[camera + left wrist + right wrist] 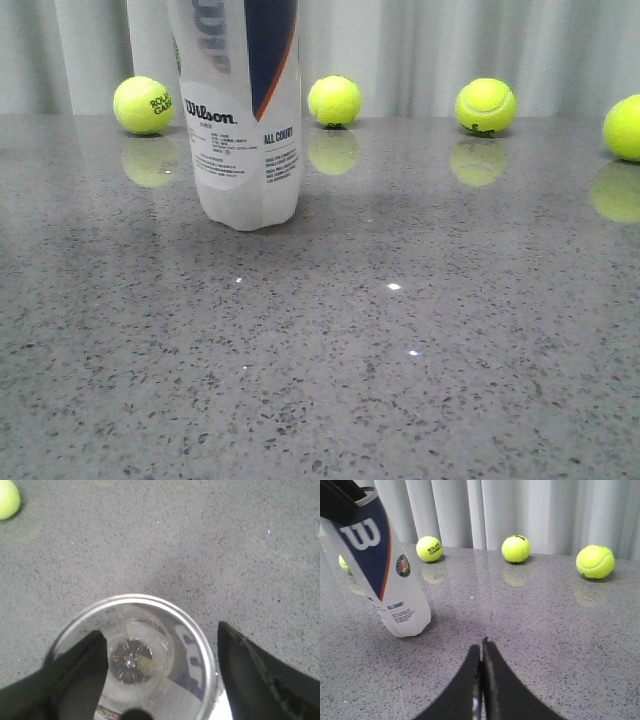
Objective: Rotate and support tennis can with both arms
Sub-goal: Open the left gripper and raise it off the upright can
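Left gripper [160, 680] is over the open mouth of the tennis can [248, 110], jaws spread wide, one finger [75, 675] reaching down inside the rim, the other outside the wall, and I cannot tell whether either presses on the plastic. Looking straight down the tube, there is a dark round shape at its bottom. In the right wrist view the top of the can is covered by black gripper parts. Right gripper [481, 680] is held nearly level, well above the table [400, 350], its two fingers pinched together on nothing, well apart from the can. The can stands on its base on the grey speckled table, left of centre in the front view, navy panel, orange stripe and Wilson lettering facing the camera; its top runs out of that picture. Behind it, four tennis balls [335, 100] in a row along the far edge before the pale curtain [480, 40], one just left of the can, three to its right.
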Robot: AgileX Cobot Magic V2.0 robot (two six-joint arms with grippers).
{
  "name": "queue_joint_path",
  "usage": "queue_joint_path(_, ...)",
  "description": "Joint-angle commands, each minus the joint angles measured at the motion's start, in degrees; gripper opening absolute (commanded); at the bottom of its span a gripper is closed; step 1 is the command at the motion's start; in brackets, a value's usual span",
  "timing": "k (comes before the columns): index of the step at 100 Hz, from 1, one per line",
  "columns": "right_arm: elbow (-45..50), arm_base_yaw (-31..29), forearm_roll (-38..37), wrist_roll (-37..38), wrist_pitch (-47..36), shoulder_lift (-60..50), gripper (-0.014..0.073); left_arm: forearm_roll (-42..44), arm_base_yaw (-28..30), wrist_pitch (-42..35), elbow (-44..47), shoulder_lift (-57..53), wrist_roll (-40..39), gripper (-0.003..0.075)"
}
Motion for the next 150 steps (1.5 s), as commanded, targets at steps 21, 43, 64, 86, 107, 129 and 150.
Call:
queue_joint_path(21, -1.63, 0.03, 0.40, -0.36, -4.36, 0.32, -0.0059, -1.35, -0.13, -5.54, -1.78, -1.75, -0.60, 0.0454)
queue_joint_path(43, -1.63, 0.03, 0.40, -0.36, -4.36, 0.32, -0.0059, -1.35, -0.13, -5.54, -1.78, -1.75, -0.60, 0.0454)
queue_joint_path(64, -1.63, 0.03, 0.40, -0.36, -4.36, 0.32, -0.0059, -1.35, -0.13, -10.99, -1.78, -2.67, -0.73, 0.0338)
queue_joint_path(86, -1.63, 0.03, 0.40, -0.36, -4.36, 0.32, -0.0059, -2.55, -0.13, -19.64, 4.70, -8.10, -2.88, -0.0016)
queue_joint_path(107, -1.63, 0.03, 0.40, -0.36, -4.36, 0.32, -0.0059, -3.59, -0.13, -31.99, 20.44, -16.88, -2.88, -0.0018)
queue_joint_path(129, -1.63, 0.03, 0.40, -0.36, -4.36, 0.32, -0.0059, -3.59, -0.13, -40.53, 34.98, -27.88, -2.88, -0.0018)
queue_joint_path(150, -1.63, 0.03, 0.40, -0.36, -4.36, 0.32, -0.0059, -3.59, -0.13, -43.37, 45.54, -38.97, -2.88, -0.0018)
